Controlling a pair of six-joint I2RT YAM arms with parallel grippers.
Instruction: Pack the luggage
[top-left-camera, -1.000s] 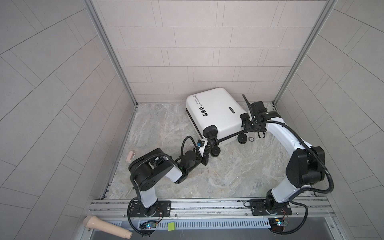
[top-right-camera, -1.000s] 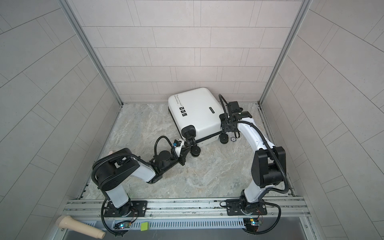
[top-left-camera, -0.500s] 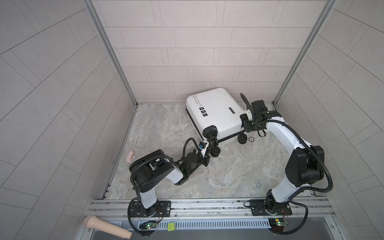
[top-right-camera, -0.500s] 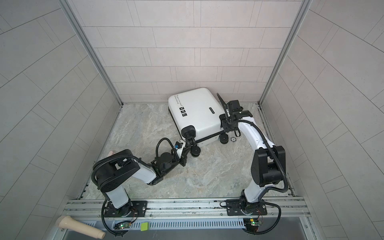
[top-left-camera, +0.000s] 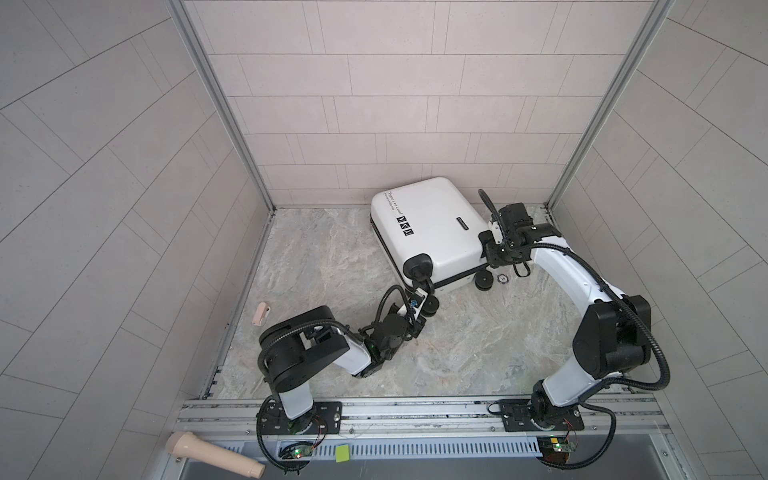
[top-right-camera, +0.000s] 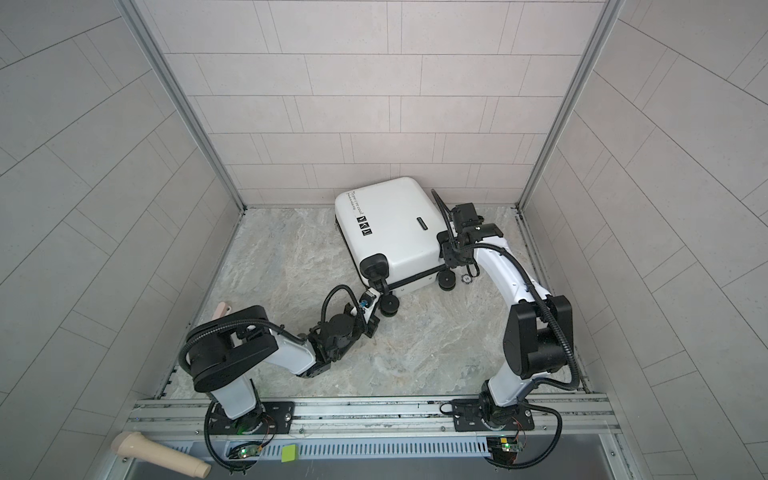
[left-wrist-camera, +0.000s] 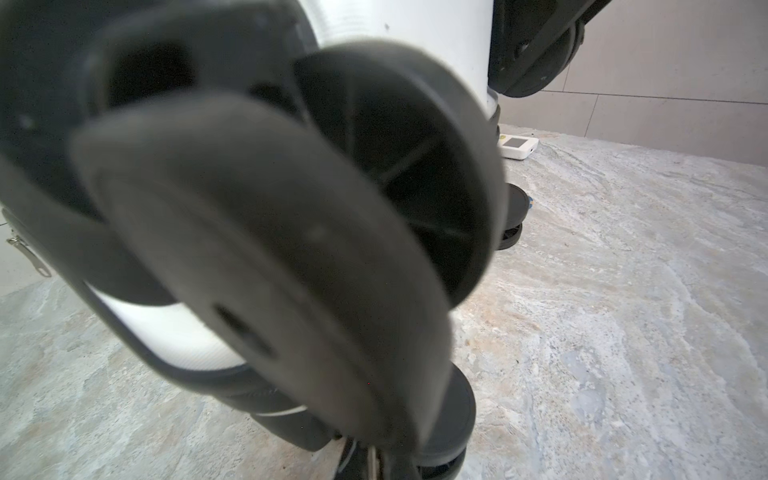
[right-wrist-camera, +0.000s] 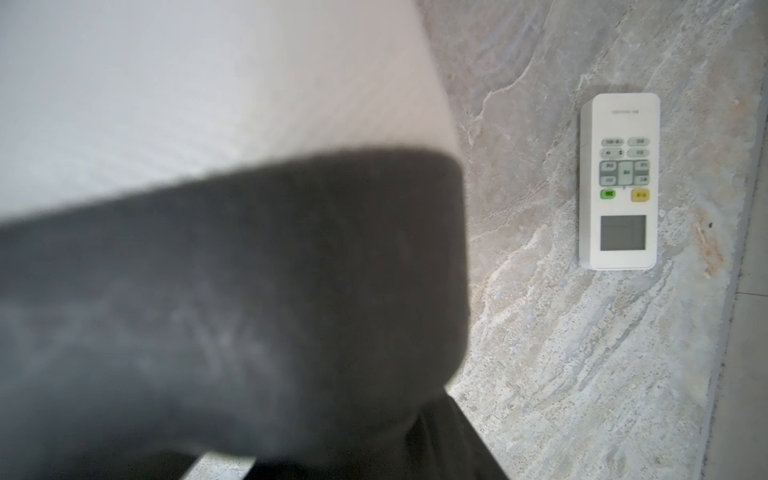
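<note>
Luggage (top-left-camera: 432, 232) closed, laid flat at upper centre of tabletop (top-left-camera: 478, 332). Left gripper (top-left-camera: 422, 286) clamped shut at wheel (top-left-camera: 430, 306); right gripper (top-left-camera: 486, 245) state cannot be told. Risk: luggage dragged sideways by pull, remote (right-wrist-camera: 619, 183) missed outside.

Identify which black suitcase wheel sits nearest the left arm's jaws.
The black wheel at the white hard-shell suitcase's near-left corner, beside the left gripper's jaws; the other wheel stands farther right beside a small round token.

The marbled floor (top-left-camera: 478, 332) bears the luggage (top-left-camera: 432, 224), a white remote (right-wrist-camera: 619, 183) and a small dark disc (top-left-camera: 502, 277)
</note>
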